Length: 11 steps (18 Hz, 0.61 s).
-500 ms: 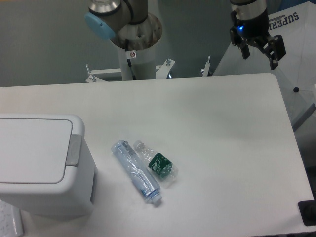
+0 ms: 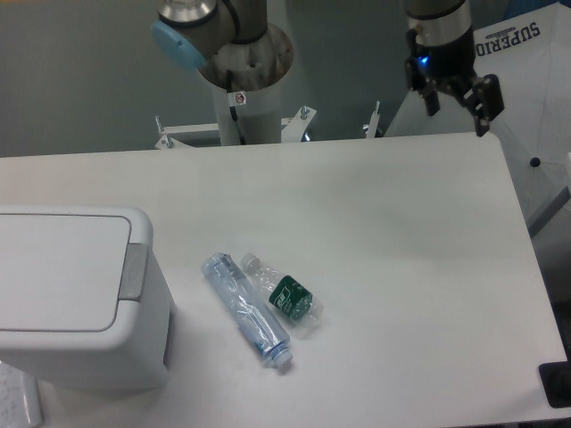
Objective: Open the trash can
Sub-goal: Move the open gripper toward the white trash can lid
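Slightly leftward now, end effector [image 2: 457, 100] hangs seemingly spread; one trash can [image 2: 76, 299], two bottles [image 2: 246, 308].

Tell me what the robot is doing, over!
Gripper open, empty, high over the table's far right edge. Trash can lid shut, far left. Two bottles lie between, off to the side.

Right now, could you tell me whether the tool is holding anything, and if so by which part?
Nothing is held. The tool hangs open and empty above the table's far edge, well apart from the trash can, whose lid is shut.
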### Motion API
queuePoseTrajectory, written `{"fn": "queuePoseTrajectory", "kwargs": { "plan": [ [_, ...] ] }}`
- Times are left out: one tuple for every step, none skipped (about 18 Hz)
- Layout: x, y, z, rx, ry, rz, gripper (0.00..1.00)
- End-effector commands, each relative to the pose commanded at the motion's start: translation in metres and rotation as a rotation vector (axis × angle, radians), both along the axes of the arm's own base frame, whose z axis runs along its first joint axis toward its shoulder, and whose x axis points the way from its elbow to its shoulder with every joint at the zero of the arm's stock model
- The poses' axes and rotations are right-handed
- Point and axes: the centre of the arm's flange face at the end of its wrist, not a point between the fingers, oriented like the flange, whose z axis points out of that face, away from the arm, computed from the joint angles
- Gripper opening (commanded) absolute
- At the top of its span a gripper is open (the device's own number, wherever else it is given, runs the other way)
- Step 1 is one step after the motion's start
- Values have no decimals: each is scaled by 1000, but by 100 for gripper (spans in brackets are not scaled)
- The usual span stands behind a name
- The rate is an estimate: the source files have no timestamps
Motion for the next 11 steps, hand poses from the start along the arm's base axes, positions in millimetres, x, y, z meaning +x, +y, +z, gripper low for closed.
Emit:
{"fn": "queuePoseTrajectory", "kwargs": {
  "plan": [
    [5,7,-2,30,-14,34,100],
    [7,18,-5,71,-31,70,100],
    [11,26,-5,113,-49,116,100],
    [15,33,-4,157,-67,167,100],
    [21,41,-2,201,-79,216,100],
    [28,50,3,256,-94,275,100],
    [31,57,11,314,-115,338,100],
    [32,63,18,369,-138,388,100],
    [33,68,22,408,-157,432,100],
    [32,74,26,444,-175,475,100],
    [34,80,35,486,-186,518,100]
  ]
}}
